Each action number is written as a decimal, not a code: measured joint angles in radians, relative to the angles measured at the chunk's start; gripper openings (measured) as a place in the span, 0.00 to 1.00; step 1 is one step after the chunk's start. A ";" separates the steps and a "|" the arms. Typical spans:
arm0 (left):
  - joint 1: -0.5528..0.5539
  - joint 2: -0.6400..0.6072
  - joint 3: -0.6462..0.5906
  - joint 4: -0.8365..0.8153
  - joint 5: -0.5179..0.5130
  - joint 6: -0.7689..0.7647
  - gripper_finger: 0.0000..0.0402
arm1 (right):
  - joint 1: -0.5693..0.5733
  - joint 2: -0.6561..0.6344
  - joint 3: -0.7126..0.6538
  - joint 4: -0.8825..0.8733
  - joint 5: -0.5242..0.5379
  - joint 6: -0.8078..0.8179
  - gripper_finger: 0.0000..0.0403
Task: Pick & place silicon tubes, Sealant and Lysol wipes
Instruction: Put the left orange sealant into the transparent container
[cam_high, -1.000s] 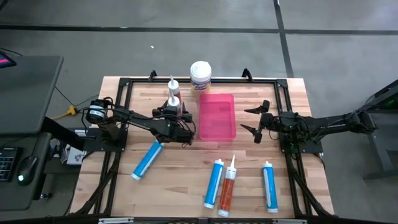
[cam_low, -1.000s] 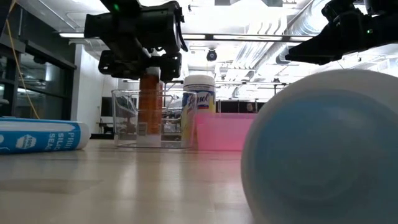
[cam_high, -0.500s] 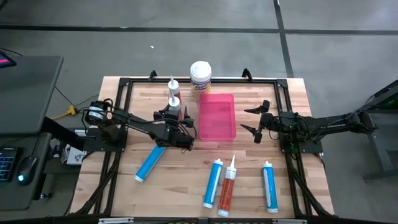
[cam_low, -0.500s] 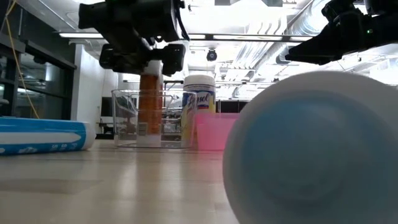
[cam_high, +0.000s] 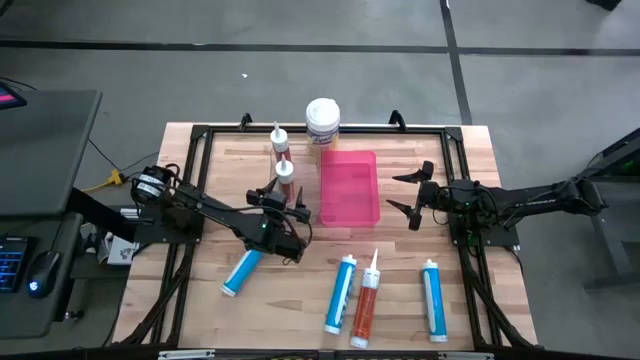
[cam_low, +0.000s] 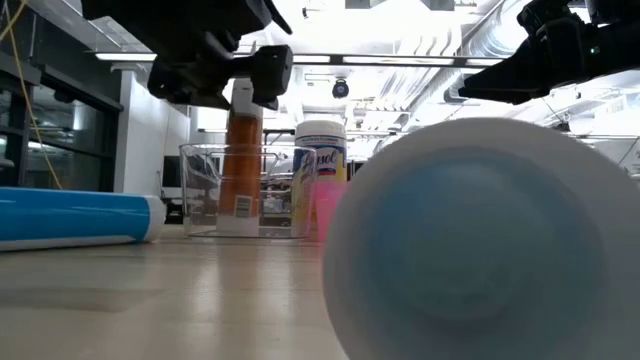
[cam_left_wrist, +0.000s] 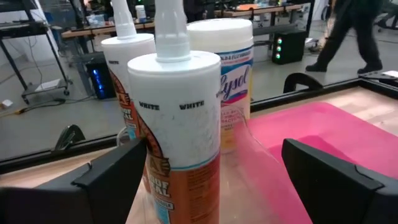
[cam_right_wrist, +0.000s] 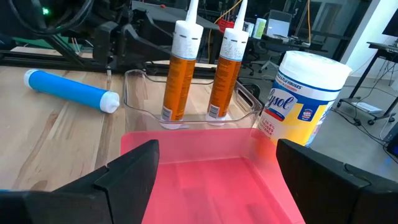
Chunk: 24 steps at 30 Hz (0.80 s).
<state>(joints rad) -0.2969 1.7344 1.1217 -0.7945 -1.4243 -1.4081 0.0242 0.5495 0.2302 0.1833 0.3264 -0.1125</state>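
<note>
Both grippers open and empty over the bench, wipes canister upright at the far edge.

From overhead, the left gripper (cam_high: 277, 213) hangs with its fingers spread, holding nothing, just short of two upright orange sealant cartridges (cam_high: 284, 172). The right gripper (cam_high: 410, 195) waits, likewise wide open, beside the pink tray (cam_high: 349, 187). The Lysol wipes (cam_high: 322, 122) stand beyond that tray's far end. Blue tubes (cam_high: 342, 292) lie scattered on the bench (cam_high: 200, 300) nearer the front. The low and right wrist views reveal the clear bin (cam_right_wrist: 140, 93) holding the cartridges; the left wrist view alone catches a person's legs (cam_left_wrist: 348, 31) walking in the room behind.
</note>
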 joint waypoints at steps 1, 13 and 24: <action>0.001 0.000 0.000 0.000 0.003 -0.002 0.91 | 0.000 0.000 0.000 0.000 0.000 0.000 0.80; 0.003 0.000 0.000 -0.078 0.021 -0.017 0.91 | 0.000 0.000 0.000 0.000 0.000 0.000 0.80; 0.003 0.000 -0.001 -0.123 0.018 -0.040 0.91 | 0.000 0.000 0.000 0.000 0.000 0.000 0.80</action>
<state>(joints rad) -0.2943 1.7344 1.1210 -0.9173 -1.4061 -1.4483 0.0239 0.5493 0.2302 0.1835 0.3264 -0.1123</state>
